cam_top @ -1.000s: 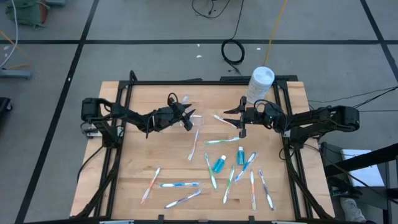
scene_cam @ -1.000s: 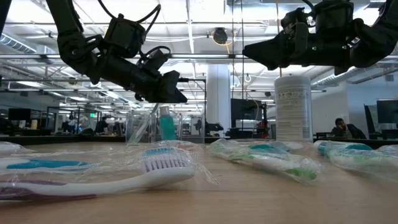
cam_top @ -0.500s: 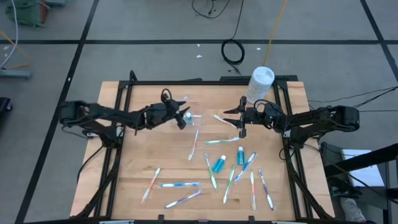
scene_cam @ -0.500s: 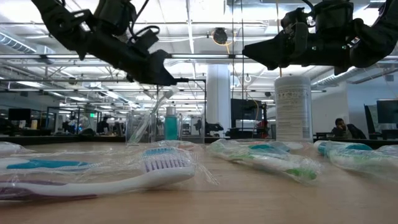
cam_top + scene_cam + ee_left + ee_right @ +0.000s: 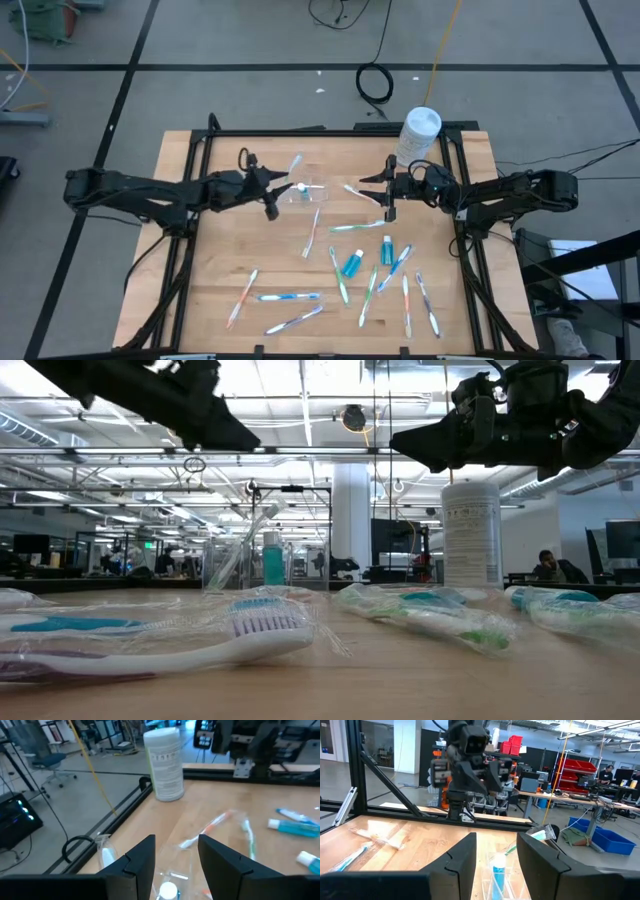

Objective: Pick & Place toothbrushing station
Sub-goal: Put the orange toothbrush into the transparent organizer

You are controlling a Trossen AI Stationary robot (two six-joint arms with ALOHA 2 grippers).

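Observation:
The clear plastic cup stands upright on its base on the wooden table, between my two grippers. It shows in the low view with a toothbrush leaning out of it and a blue toothpaste tube inside. My left gripper is open and empty, raised to the left of the cup. My right gripper is open and empty, raised to the right of the cup. Several wrapped toothbrushes and two blue tubes lie loose on the near part of the table.
A tall white canister stands at the table's far right corner; it also shows in the left wrist view. A wrapped toothbrush lies just under my right gripper. Black frame rails run along the table's sides.
My left gripper has drawn back from the cup toward the table's left edge and risen. The cup has stayed standing where it was, with the toothbrush and the tube in it. My right arm has kept still.

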